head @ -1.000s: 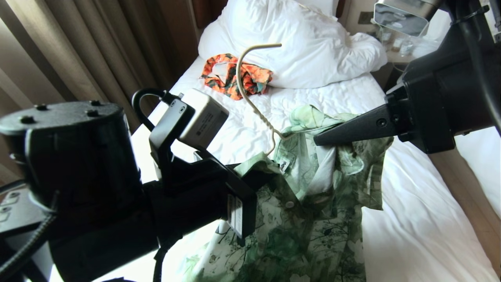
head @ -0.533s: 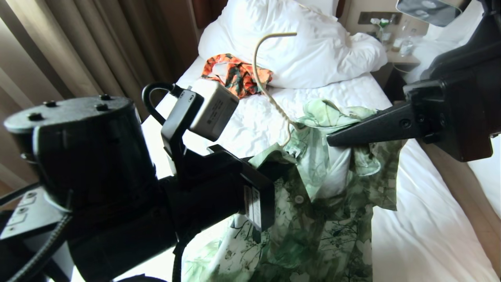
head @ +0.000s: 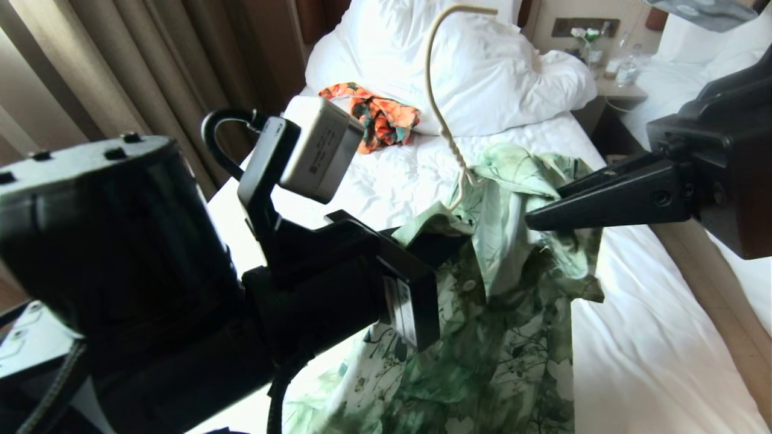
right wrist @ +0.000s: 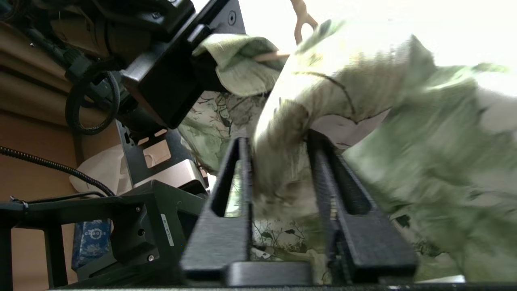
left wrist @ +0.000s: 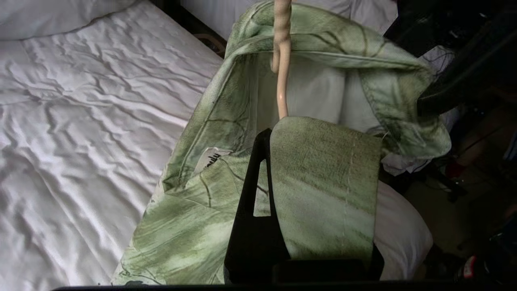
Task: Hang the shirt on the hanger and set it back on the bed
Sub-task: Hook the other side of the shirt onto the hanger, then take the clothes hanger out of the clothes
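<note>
The hanger (head: pixel 443 114) has swung more upright and the right gripper (right wrist: pixel 282 178) has parted, fabric between its jaws. The left gripper (left wrist: pixel 266 169) pinches the shirt (head: pixel 506 337) collar, holding it up off the bed (head: pixel 633 361).

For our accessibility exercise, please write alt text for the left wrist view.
The left gripper, shut on the shirt, pinches its green collar above the bed with its wrinkled white sheet. The hanger, a cream wire stem, runs into the open neck.

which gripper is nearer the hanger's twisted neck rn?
Left. The left gripper grips shirt collar just below the hanger neck; the right gripper sits off to the side, fabric between its parted fingers.
</note>
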`<state>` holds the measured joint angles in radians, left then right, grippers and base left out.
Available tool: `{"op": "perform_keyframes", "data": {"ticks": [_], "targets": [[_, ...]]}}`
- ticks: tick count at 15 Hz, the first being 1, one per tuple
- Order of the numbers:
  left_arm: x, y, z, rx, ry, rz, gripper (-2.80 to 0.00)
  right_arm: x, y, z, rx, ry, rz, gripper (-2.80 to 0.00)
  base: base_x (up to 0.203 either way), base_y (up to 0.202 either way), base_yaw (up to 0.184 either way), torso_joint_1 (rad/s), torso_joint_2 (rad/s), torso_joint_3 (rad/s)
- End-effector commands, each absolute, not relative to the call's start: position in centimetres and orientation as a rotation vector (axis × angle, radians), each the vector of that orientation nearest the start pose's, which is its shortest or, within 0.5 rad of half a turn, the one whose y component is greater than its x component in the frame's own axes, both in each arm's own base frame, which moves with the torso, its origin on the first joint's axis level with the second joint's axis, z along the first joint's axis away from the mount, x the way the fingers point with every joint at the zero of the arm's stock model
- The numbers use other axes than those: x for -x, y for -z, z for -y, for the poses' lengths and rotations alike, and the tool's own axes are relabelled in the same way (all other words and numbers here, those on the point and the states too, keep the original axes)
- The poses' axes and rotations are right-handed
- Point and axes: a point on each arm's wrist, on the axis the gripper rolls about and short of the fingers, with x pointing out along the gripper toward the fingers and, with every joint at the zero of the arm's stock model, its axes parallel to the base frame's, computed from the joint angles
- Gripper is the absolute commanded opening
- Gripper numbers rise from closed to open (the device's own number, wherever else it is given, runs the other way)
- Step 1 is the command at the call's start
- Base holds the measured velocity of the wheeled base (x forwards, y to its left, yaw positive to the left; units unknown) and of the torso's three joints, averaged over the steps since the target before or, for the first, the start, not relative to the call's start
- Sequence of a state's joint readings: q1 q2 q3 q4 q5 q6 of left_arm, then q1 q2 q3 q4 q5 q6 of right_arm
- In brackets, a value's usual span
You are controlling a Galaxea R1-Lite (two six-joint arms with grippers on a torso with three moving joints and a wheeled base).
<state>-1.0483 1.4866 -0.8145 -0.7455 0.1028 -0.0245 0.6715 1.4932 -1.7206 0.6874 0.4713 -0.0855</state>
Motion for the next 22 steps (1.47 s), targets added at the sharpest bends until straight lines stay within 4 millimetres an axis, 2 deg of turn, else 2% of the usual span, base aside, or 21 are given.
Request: {"op": "perform_keyframes", "data": {"ticks": [1,9,14,15,16,19,22], "targets": [[-13.2,-26.0,22.6,0.091,0.947,0.096,-2.80,-16.4,-36.9,-14.3,0.124,-1.141,-0.432,0.00,0.000,0.000,0.000,0.000,0.00,0.000],[-13.4,-26.6,22.3,0.114,0.932,0.137,-2.80,-14.8,-37.9,-13.0,0.119,-1.136,-0.393,0.00,0.000,0.000,0.000,0.000,0.00,0.000],[-13.1,-27.1,21.9,0.129,0.929,0.167,-2.80,-14.3,-39.9,-11.2,0.104,-1.079,-0.294,0.00,0.000,0.000,0.000,0.000,0.00,0.000],[-13.1,-27.1,21.8,0.130,0.928,0.168,-2.80,-14.3,-40.6,-11.0,0.101,-1.073,-0.265,-1.76,0.000,0.000,0.000,0.000,0.00,0.000],[-13.1,-27.2,21.8,0.132,0.929,0.171,-2.80,-14.3,-41.1,-10.9,0.097,-1.071,-0.241,-2.80,0.000,0.000,0.000,0.000,0.00,0.000],[-12.9,-27.5,21.6,0.138,0.931,0.182,-2.80,-14.0,-42.6,-11.3,0.072,-1.093,-0.209,-2.80,0.000,0.000,0.000,0.000,0.00,0.000],[-12.9,-27.5,21.6,0.136,0.934,0.179,-2.80,-14.5,-42.2,-12.7,0.088,-1.087,-0.234,-2.80,0.000,0.000,0.000,0.000,0.00,0.000]]}}
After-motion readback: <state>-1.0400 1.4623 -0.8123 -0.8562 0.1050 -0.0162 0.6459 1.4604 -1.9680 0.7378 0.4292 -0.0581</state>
